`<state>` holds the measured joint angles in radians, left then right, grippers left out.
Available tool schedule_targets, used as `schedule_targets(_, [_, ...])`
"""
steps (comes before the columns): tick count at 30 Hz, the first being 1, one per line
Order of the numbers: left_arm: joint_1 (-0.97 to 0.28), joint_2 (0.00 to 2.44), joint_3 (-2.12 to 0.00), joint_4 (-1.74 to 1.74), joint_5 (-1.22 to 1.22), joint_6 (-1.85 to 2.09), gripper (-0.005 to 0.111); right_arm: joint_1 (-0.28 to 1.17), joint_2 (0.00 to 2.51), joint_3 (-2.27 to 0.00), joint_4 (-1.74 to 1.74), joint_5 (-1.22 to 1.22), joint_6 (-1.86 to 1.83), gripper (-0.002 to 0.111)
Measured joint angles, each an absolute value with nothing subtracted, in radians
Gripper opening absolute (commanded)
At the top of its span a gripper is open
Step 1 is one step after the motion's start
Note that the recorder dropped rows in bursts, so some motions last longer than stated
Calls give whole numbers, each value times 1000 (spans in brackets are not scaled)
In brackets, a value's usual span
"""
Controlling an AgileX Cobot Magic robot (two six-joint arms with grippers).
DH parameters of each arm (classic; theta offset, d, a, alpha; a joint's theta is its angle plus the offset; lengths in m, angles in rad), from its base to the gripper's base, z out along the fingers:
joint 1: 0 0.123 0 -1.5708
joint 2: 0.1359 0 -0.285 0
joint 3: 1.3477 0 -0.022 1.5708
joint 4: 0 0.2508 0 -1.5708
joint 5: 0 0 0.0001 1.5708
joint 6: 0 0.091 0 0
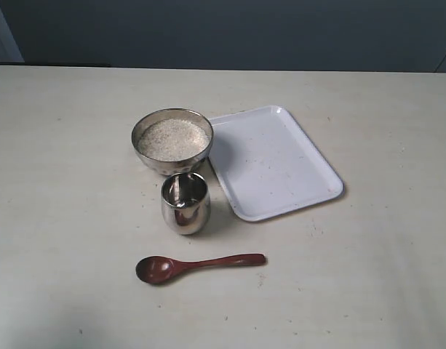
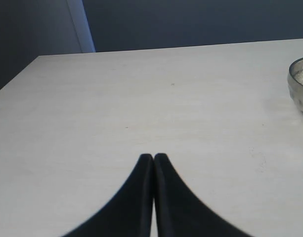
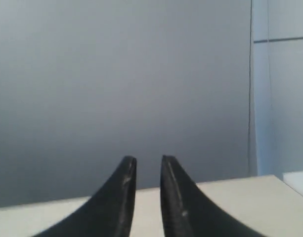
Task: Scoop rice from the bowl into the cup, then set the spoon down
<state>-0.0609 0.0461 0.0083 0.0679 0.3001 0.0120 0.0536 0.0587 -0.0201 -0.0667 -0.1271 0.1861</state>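
Note:
The silver bowl (image 1: 172, 140) stands mid-table, heaped with off-white rice (image 1: 173, 139). Just in front of it is the steel cup (image 1: 185, 203). The reddish-brown wooden spoon (image 1: 199, 265) lies flat on the table nearer the front, its oval end to the left. No arm shows in the exterior view. In the left wrist view my left gripper (image 2: 153, 157) is shut with nothing in it, over bare table, and the bowl's rim (image 2: 300, 84) peeks in at the edge. My right gripper (image 3: 148, 160) is slightly open and empty, facing a grey wall.
A white rectangular tray (image 1: 273, 161) lies right of the bowl and cup, touching only the bowl. The pale table (image 1: 368, 276) stretches wide on all sides. A dark wall runs behind the far edge.

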Motion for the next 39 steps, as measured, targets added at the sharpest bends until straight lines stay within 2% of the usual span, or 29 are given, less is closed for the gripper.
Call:
schedule_targets(5, [-61,46,8,68,300,12,1,54,59,-20,198,-328,411,19])
schedule_targets(10, [-61,46,8,68,300,12,1,54,59,-20,394,-384,616,19])
schedule_targets(15, [-61,46,8,68,300,12,1,54,59,-20,431,-448,716,19])
schedule_targets(18, [-61,46,8,68,300,12,1,54,58,-20,401,-599,780,19])
schedule_targets(20, [-61,46,8,68,300,12,1,54,57,-58,381,-711,740,19])
schedule_targets(22, [-61,46,8,68,300,12,1,54,57,-129,377,-694,619,19])
schedule_targets(25, [-61,46,8,68,300,12,1,54,81,-340,343,-456,237,19])
schedule_targets(26, [-61,46,8,68,300,12,1,54,122,-455,315,-311,74,19])
schedule_targets(30, [-61,46,8,68,300,12,1,54,313,-768,221,62,-178,19])
schedule_targets(33, [-61,46,8,68,300,12,1,54,501,-996,175,437,-316,19])
schedule_targets(34, [-61,46,8,68,300,12,1,54,598,-1111,193,630,-424,19])
schedule_targets(39, [-61,46,8,68,300,12,1,118,823,-1286,307,915,-634,19])
